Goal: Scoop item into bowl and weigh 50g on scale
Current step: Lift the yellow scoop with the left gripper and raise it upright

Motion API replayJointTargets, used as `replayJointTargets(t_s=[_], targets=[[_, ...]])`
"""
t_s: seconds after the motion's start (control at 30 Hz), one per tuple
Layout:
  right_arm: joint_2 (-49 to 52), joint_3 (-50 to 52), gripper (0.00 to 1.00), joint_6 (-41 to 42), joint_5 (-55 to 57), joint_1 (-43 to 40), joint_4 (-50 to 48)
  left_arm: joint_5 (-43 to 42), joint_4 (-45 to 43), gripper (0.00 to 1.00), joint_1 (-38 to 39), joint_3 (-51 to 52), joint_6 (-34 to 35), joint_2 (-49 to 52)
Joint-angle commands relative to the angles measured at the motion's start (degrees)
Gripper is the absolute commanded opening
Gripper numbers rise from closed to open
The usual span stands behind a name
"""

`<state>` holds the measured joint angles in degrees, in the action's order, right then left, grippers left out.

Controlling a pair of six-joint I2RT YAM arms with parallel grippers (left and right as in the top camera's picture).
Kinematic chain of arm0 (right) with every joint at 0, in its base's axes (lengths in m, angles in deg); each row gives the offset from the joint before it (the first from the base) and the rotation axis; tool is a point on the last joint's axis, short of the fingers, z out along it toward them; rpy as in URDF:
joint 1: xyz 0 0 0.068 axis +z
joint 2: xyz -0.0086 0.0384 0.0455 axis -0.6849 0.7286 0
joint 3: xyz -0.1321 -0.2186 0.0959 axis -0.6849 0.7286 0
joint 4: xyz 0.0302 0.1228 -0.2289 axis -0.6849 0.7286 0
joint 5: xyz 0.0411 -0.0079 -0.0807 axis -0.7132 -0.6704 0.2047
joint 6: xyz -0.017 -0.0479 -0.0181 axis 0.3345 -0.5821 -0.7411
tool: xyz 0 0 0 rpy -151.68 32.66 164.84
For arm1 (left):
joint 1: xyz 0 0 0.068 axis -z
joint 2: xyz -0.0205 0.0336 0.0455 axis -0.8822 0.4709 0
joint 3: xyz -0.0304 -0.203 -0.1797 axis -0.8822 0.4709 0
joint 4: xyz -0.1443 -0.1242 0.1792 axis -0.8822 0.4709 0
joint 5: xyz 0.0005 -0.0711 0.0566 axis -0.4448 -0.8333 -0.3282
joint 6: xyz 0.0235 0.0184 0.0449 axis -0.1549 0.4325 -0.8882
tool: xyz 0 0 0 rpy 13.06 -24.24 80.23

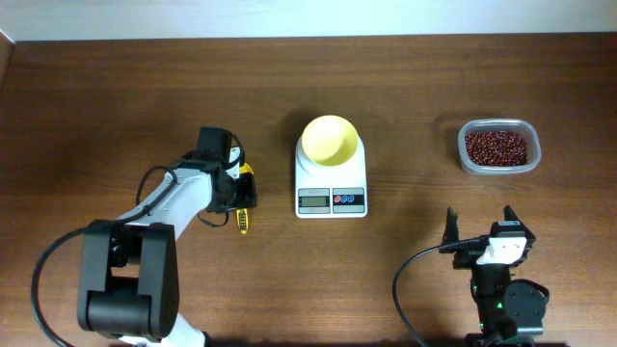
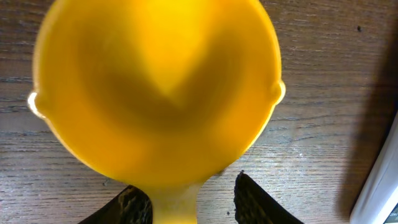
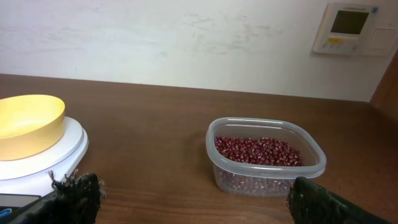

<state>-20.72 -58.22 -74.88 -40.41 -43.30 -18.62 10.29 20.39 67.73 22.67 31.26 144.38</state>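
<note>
The pale yellow bowl (image 1: 331, 140) (image 3: 28, 121) stands empty on the white scale (image 1: 331, 200) (image 3: 56, 155) at mid table. The item, dark reddish-brown beans (image 1: 497, 146) (image 3: 258, 151), fills a clear container (image 1: 525, 164) (image 3: 267, 171) at the right. A bright yellow scoop (image 1: 245, 198) (image 2: 155, 87) lies on the table left of the scale. My left gripper (image 1: 239, 188) (image 2: 189, 208) straddles the scoop's handle: one finger (image 2: 134, 208) touches it, the other (image 2: 258, 205) stands a little apart. My right gripper (image 1: 479, 226) (image 3: 199, 202) is wide open near the front edge, short of the container, holding nothing.
The scale's white edge (image 2: 382, 186) shows at the right of the left wrist view, close to the scoop. Bare wooden table (image 1: 116, 96) lies between scale and container. A wall with a control panel (image 3: 351, 28) stands behind the table.
</note>
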Motion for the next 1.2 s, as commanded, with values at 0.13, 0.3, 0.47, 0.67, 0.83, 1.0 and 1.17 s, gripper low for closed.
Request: replayJointTargets(t_s=[0.13,0.3,0.47,0.67,0.83,1.0,1.17], targets=[[-0.4,0.3,0.99,-0.2,-0.1,-0.3,0.4,-0.4,3.7,0.53,0.2,3.3,0.6,4.2],[-0.3,0.3,0.99,-0.2,-0.1,-0.3,0.4,-0.4,5.2,0.43,0.1,3.3,0.6,4.2],[-0.2,0.3,0.99,-0.2,-0.1,-0.3,0.4,-0.4,5.1,0.28,0.1,3.0,0.6,4.2],[-0.2,0.3,0.99,-0.2,-0.1,-0.3,0.4,-0.5,5.4,0.15,0.1,1.3,0.6,4.2],[-0.2,0.3,0.99,-0.2,-0.1,-0.3,0.4,-0.7,12.1,0.06,0.1,-4.4,0.6,4.1],[-0.2,0.3,0.99,-0.2,-0.1,-0.3,0.4,-1.2,15.2,0.00,0.1,-7.3,0.6,4.1],[-0.2,0.3,0.99,-0.2,-0.1,-0.3,0.4,-1.6,17.0,0.00,0.1,-10.3,0.6,4.1]])
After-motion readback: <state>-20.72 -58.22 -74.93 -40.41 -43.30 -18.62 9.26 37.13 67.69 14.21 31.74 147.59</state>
